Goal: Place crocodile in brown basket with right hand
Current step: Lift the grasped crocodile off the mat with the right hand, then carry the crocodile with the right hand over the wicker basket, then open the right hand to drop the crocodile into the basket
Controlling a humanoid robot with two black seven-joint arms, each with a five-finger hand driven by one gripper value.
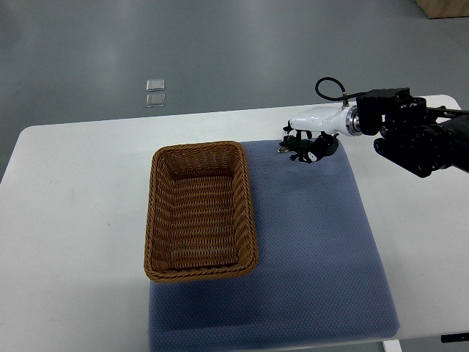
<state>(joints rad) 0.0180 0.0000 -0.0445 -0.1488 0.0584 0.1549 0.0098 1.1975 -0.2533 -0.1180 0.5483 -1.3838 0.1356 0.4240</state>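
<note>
Right hand (316, 125): positioned at the 1 o'clock corner of the blue mat (308, 242), arm entering from the 3 o'clock edge. Crocodile (296, 149): located at the far edge of the mat, directly beneath my hand and touching it, on the 7 o'clock side of my palm. Its long axis runs approximately 9 to 3 o'clock, though the toy is small and dark, so treat this as approximate. Finger state: I cannot tell whether they are closed on the crocodile or only resting over it. The overlap hides the contact. Brown basket (198, 146): lies at 8 o'clock from the crocodile, well apart, long axis 12 to 6 o'clock, straddling the mat's 9 o'clock edge on the white table (80, 220). Required travel, as I judge it: carry toward 8 o'clock and release over the basket's interior. My left hand is out of view, so the right is the only one nearby.
</note>
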